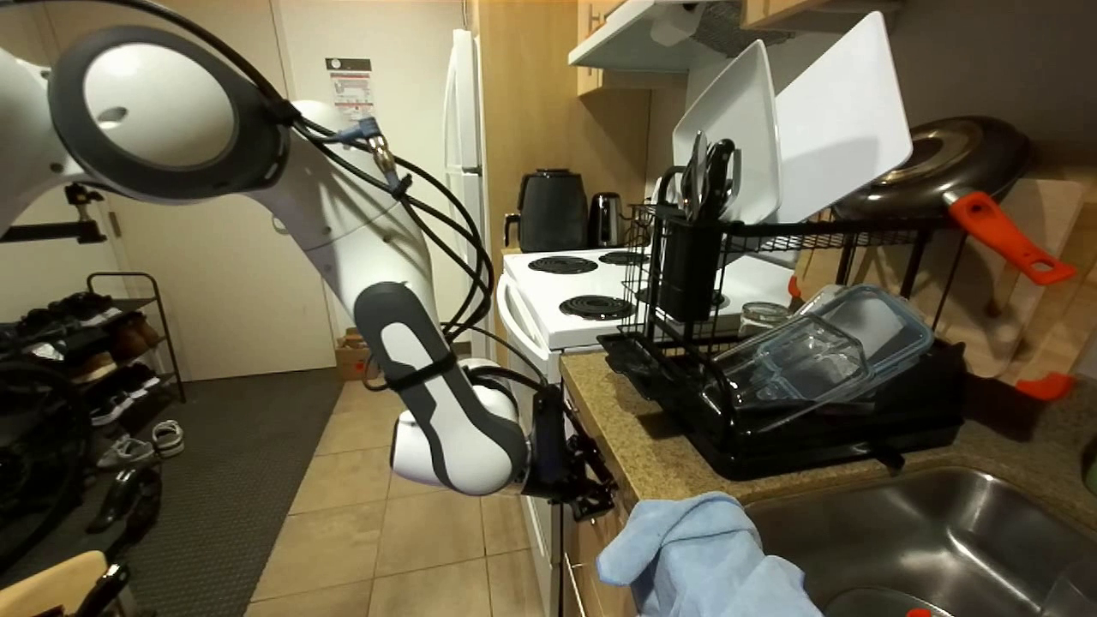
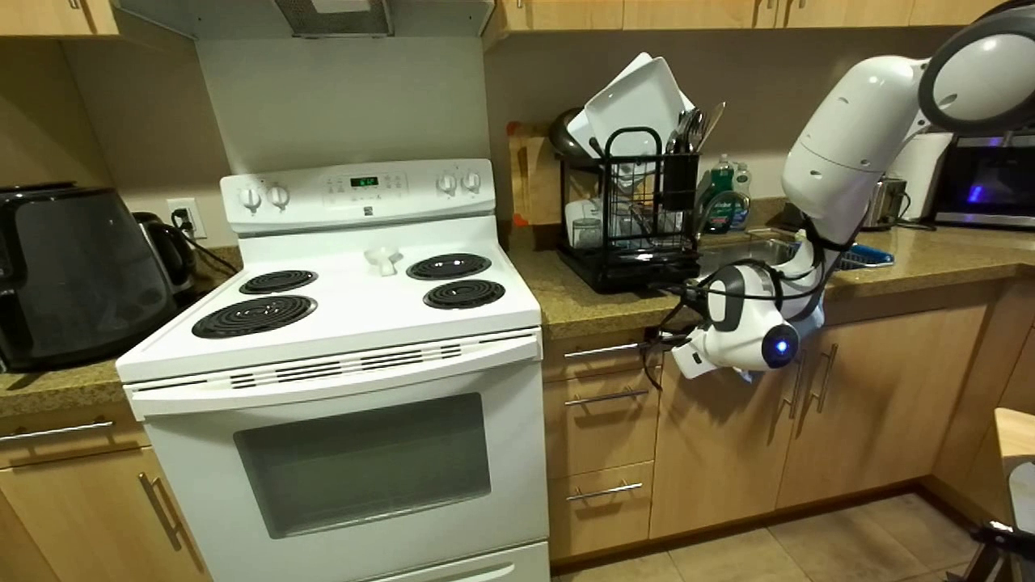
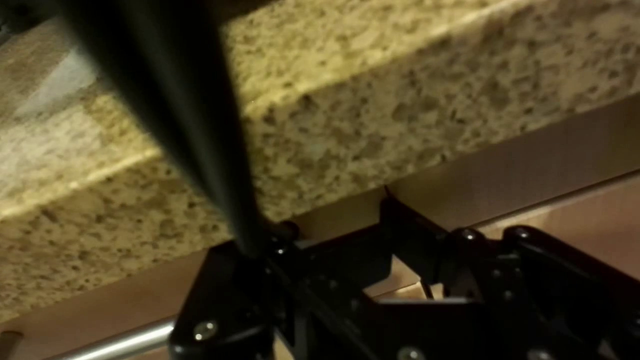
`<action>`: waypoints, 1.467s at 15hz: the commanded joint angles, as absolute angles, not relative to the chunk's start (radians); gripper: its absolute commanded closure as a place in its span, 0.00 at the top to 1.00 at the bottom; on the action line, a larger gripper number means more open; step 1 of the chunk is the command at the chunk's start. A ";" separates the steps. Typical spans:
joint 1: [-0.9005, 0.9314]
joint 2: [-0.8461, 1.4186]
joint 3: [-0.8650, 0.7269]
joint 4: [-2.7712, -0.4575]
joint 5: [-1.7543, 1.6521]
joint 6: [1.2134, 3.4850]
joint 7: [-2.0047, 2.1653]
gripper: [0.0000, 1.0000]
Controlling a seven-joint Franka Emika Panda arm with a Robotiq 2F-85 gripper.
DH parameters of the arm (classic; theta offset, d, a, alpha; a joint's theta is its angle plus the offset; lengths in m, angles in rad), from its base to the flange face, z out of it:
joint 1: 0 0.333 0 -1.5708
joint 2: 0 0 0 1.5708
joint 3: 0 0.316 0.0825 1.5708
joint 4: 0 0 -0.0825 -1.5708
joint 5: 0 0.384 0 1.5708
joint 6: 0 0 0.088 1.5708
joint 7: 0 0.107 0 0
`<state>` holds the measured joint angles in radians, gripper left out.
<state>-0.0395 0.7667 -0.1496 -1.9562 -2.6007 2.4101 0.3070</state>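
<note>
beside a white stove [image 2: 364, 301], a speckled tan surface [image 3: 350, 125] carries a black dish rack [image 1: 797, 454] and runs on to a steel sink [image 1: 926, 514], with a blue cloth [image 1: 711, 557] draped at its front edge. just under the surface's edge, on the top drawer [image 2: 594, 366], a metal handle [image 2: 602, 351] runs crosswise; the jaws are right by its end nearer the sink, too dark and overlapped in the wrist view for me to tell whether they grip it or stand apart

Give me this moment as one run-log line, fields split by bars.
Gripper: at top drawer handle, contact unclear | Dish rack: loaded, on counter | Blue cloth: draped beside sink
</note>
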 commanded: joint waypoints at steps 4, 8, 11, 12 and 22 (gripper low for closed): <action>-0.081 0.765 -0.070 -2.002 -2.507 2.339 0.221 0.47; -0.034 0.762 -0.034 -2.119 -2.360 2.164 0.161 0.73; 0.005 0.749 0.023 -2.204 -2.324 2.049 0.179 0.92; 0.019 0.745 0.042 -2.223 -2.319 2.015 0.188 0.98; 0.017 0.794 0.072 -2.181 -2.313 1.966 0.190 1.00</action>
